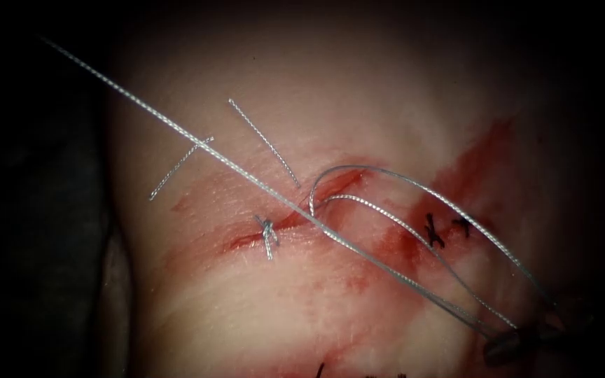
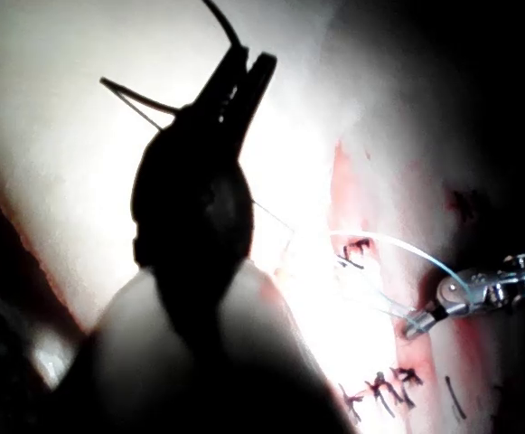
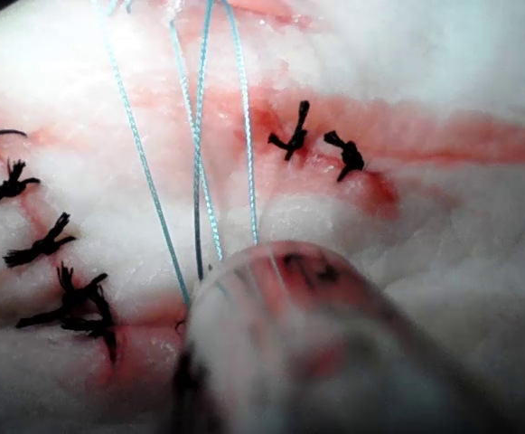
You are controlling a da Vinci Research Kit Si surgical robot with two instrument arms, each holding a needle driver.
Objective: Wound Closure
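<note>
Landmark: cut [image 1: 295,218] in tissue [image 1: 386,105]. Needle [image 2: 221,23] is held at one end in the closed jaws of the left tool [image 2: 247,70], clear of the tissue. Thread [image 1: 176,129] is run taut across the cut; loops are gathered at the right tool [image 1: 519,339], right of the cut, jaws clamped on thread. A tied knot [image 1: 267,234] sits on the cut.

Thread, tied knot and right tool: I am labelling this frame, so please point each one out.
thread [image 1: 176,122]: endoscope view, on the long taut strand left of the cut.
tied knot [image 1: 267,229]: endoscope view, on the pale knot over the cut.
right tool [image 2: 434,314]: left wrist view, at its tips, shut on the thread.
</note>
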